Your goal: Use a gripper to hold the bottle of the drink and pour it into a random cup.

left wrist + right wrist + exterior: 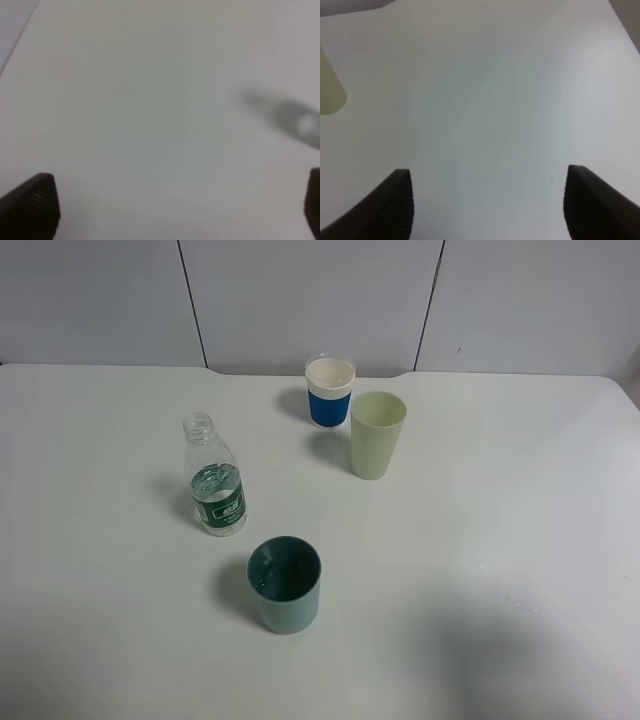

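On the white tabletop [520, 500], seen from the high camera, the small clear plastic bottle of the drink [215, 480] is standing upright toward the left, its cap off, its green label wrapping the lower body and clear liquid filling it partway. Just right of it and nearer the camera, the dark teal-green plastic cup [286, 583] is sitting upright with its mouth open, apart from the bottle. Farther back, past the middle, a blue-and-white cup [329, 392] is standing near the table's far edge, and a pale yellow-green tapered tumbler [377, 434] is standing just beside it to the right; whether the two are touching is hard to tell. No arm is showing in the high view.

In the left wrist view, the left gripper [165, 205] is hovering over bare table with its dark ribbed fingertips [35, 202] spread wide and holding nothing; a blurred dark smudge, perhaps a shadow, is lying on the surface beyond.

In the right wrist view, the right gripper [487, 200] is likewise gaping over bare table, its fingertips [395, 202] wide apart and empty, with a sliver of the pale tumbler [330, 92] showing at the frame's edge.
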Controlling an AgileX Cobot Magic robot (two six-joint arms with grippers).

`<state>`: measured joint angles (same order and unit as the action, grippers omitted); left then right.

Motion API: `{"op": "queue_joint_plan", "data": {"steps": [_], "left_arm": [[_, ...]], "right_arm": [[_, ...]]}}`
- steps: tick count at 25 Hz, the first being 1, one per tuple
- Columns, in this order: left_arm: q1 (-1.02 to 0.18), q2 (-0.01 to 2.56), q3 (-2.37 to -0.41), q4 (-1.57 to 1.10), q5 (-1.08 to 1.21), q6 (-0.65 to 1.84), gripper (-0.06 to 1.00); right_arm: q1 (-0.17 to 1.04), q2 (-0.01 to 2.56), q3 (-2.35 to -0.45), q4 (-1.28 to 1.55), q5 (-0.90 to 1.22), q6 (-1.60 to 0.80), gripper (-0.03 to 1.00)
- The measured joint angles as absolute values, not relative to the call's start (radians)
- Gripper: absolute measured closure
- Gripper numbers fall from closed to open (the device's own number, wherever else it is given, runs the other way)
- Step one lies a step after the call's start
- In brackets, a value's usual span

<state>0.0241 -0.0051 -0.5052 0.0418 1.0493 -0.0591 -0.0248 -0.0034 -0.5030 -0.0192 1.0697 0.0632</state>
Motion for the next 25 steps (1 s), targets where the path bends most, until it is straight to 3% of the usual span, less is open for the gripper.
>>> {"op": "queue_joint_plan", "data": {"steps": [25], "left_arm": [[0.024, -0.005, -0.505, 0.041, 1.050, -0.059, -0.05]], "right_arm": [[-0.025, -0.003, -0.503, -0.019, 1.070, 0.063, 0.33]]}}
